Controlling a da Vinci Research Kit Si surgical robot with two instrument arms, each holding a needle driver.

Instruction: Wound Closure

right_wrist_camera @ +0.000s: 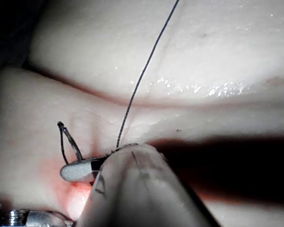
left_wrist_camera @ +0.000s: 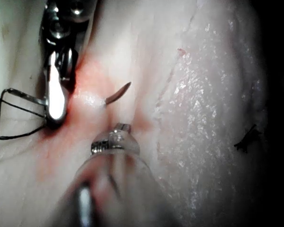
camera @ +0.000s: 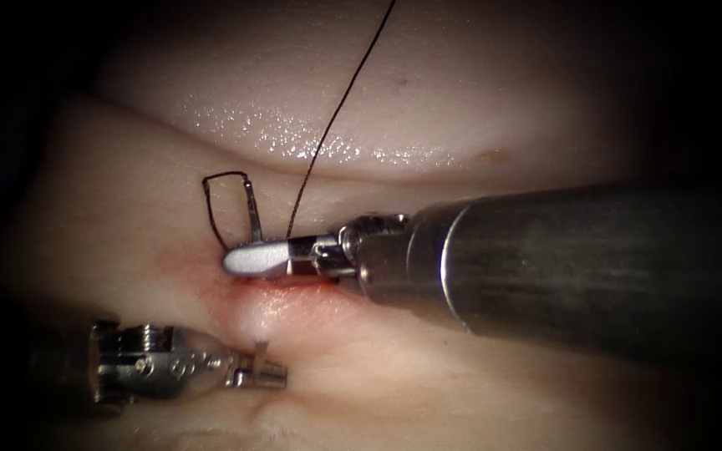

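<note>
Needle [camera: 252, 209]: it is lodged in the tissue [camera: 461, 83] at the red fluid [camera: 294, 292]. Its rear part stands out of the surface just above the red patch. Its pointed end [left_wrist_camera: 118, 92] is seen out of the surface on the patch's far side, toward the left tool.
Needle hold: the rear part is pinched well away from its thread end by the right tool [camera: 240, 259], whose jaws are pressed together on it at the upper edge of the red patch.
Thread [camera: 336, 117]: a small loop is formed from the needle's rear end, beside the right tool's tip, just up and left of the red patch. A long strand is led from the patch's upper edge up and away over the pale tissue.
Left tool [camera: 269, 373]: it is placed just below the red patch, with its tip close to the emerged point. In the left wrist view a small gap is seen between its tip [left_wrist_camera: 118, 127] and the point. Whether anything is gripped, or how its pincer stands, cannot be told.
Red fluid: it is spread on the tissue between the two tools' tips.
</note>
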